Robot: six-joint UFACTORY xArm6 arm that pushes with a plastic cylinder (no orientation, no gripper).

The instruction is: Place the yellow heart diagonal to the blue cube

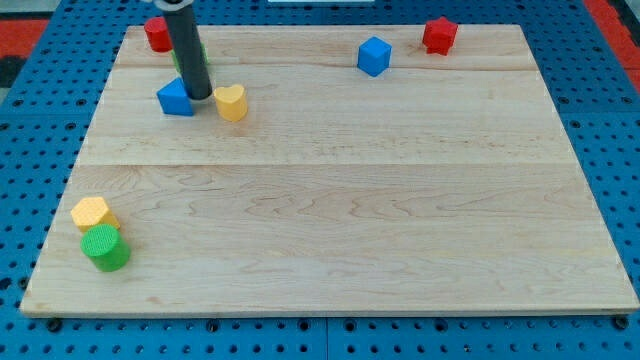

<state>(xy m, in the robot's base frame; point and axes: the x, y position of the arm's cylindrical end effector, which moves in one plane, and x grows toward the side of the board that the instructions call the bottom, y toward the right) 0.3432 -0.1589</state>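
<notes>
On a pale wooden board laid over a blue pegboard surface, the arm's dark rod comes down from the view's top, and my tip rests just to the view's left of the yellow heart, in the narrow gap between that heart and a blue block of unclear, wedge-like shape. The tip appears to touch the blue block's right edge; whether it touches the heart cannot be told. The arm carries no fingers, only this plain rod, so nothing is clasped. The blue cube sits well apart from the yellow heart, up and toward the view's right of it, near the board's top edge. Farther right of the heart again, at the top edge, stands a red block. Up and left of the heart, a second red block sits beside the rod. Far below and left of the heart, a yellow block touches a green cylinder.
</notes>
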